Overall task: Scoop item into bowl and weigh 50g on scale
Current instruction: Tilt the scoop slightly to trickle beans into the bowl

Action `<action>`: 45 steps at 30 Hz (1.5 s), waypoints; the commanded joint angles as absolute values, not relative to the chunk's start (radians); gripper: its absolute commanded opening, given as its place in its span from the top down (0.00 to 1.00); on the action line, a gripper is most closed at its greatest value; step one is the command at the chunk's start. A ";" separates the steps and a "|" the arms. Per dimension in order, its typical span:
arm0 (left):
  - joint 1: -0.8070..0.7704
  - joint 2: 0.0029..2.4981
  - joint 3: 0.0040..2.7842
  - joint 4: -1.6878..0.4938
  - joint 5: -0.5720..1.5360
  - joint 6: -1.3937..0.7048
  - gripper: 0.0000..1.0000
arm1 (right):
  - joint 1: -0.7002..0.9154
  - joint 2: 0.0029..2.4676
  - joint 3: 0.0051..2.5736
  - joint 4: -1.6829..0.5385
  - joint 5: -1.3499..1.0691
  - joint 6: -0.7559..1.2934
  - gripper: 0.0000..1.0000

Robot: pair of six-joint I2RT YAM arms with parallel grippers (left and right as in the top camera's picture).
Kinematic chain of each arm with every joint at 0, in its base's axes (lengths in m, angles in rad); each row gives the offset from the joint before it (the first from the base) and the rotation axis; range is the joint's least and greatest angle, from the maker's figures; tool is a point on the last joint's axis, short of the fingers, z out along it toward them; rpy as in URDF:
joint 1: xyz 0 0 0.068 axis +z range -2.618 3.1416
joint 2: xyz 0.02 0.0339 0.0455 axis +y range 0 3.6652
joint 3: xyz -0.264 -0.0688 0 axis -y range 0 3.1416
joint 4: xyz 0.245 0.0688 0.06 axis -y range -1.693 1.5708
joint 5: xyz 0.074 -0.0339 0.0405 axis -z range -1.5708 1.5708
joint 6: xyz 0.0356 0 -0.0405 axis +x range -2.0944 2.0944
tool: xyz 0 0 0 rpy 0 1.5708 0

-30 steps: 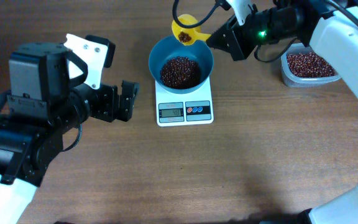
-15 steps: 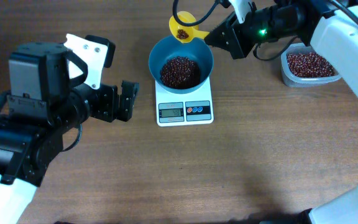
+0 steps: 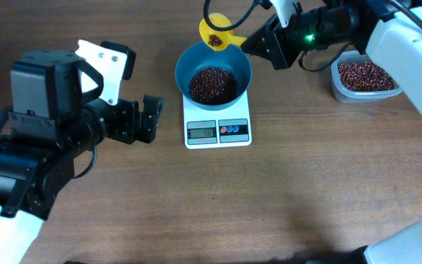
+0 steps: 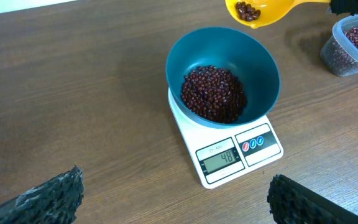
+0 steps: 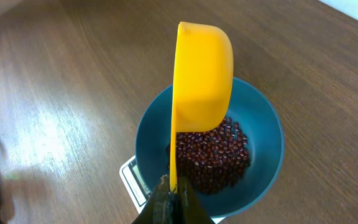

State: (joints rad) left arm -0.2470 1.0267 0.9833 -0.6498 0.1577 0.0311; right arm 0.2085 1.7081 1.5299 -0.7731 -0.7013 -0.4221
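Right arm gripping, left arm empty-handed.
The right gripper (image 3: 251, 42), on a black wrist (image 3: 306, 33) reaching in from the right side, is clamped tight on the handle of a yellow plastic scoop (image 5: 204, 68). The left gripper (image 3: 153, 117) points rightward, its fingers (image 4: 50, 194) spread wide, holding nothing.

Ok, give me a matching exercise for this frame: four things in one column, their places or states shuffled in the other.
1 bowl
2 scoop
3 tub
4 left gripper

A open, empty, beside the scale
B on the scale, holding a pile of beans
C held above the bowl's far rim, few beans inside
D on the table, apart from the scale

Pairs: 1-B, 2-C, 3-D, 4-A
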 commanded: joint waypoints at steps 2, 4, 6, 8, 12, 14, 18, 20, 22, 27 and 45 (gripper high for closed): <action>-0.243 1.026 0.989 -0.648 0.168 0.046 0.01 | 0.209 1.680 1.556 -0.781 -0.633 -0.430 0.96; -0.243 1.026 0.989 -0.648 0.168 0.046 0.01 | 0.209 1.678 1.556 -0.776 -0.705 -0.429 0.96; -0.243 1.026 0.989 -0.648 0.168 0.046 0.01 | 0.209 1.682 1.556 -0.775 -0.675 -0.430 0.96; -0.243 1.026 0.989 -0.648 0.168 0.046 0.01 | 0.209 1.683 1.556 -0.767 -0.670 -0.430 0.96; -0.243 1.026 0.989 -0.648 0.168 0.046 0.01 | 0.209 1.689 1.556 -0.755 -0.653 -0.429 0.96; -0.243 1.026 0.989 -0.648 0.168 0.046 0.01 | 0.194 1.686 1.555 -0.733 -0.830 -0.430 0.96; -0.243 1.026 0.989 -0.648 0.168 0.046 0.01 | 0.196 1.696 1.556 -0.778 -0.685 -0.429 0.96; -0.243 1.026 0.989 -0.648 0.168 0.046 0.01 | 0.195 1.696 1.556 -0.754 -0.652 -0.429 0.96; -0.243 1.026 0.989 -0.648 0.168 0.046 0.01 | 0.192 1.693 1.556 -0.747 -0.660 -0.430 0.96; -0.243 1.026 0.989 -0.648 0.168 0.046 0.01 | 0.182 1.695 1.556 -0.796 -0.628 -0.429 0.96; -0.243 1.026 0.989 -0.648 0.168 0.046 0.01 | 0.177 1.691 1.556 -0.740 -0.633 -0.429 0.96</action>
State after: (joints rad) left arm -0.2470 1.0267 0.9833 -0.6498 0.1577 0.0311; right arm 0.1871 1.7081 1.5356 -0.7349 -0.6624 -0.4225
